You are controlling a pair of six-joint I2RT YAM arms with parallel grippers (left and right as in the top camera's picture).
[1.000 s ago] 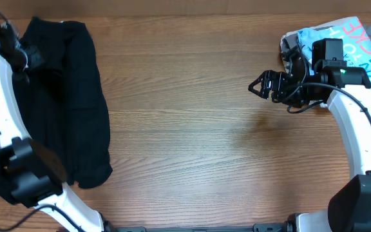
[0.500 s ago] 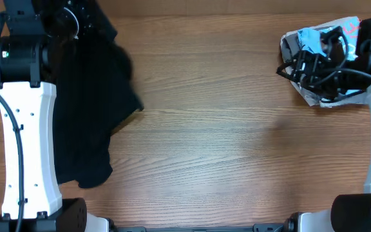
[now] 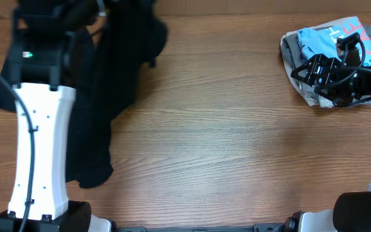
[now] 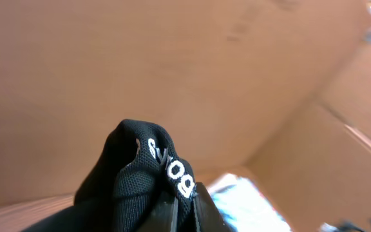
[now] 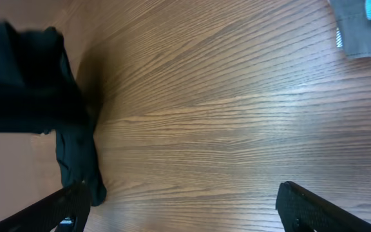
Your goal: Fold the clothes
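1. Two grippers are at work over a brown wooden desk [image 3: 224, 129] with fine grain lines.
2. At the upper left of the overhead view, the left gripper [image 4: 182, 209] is pinching a fold of the black shirt [image 3: 124, 58]. White letters [image 4: 172, 171] show on that fold.
3. I think it holds the shirt by one edge so the cloth hangs loose and can be laid flat on the bare middle of the desk.
4. The shirt is soft and floppy. It bunches at the top, and its low end hangs in the air. Up close, the knit shows tiny holes.
5. The right gripper [image 5: 184, 190] is spread wide and holds nothing. It sits at the upper right, over a crumpled pile.
6. That pile is a light-blue tee [image 3: 317, 42] with a grey garment [image 3: 292, 51] at its edge. No folding looks done yet.
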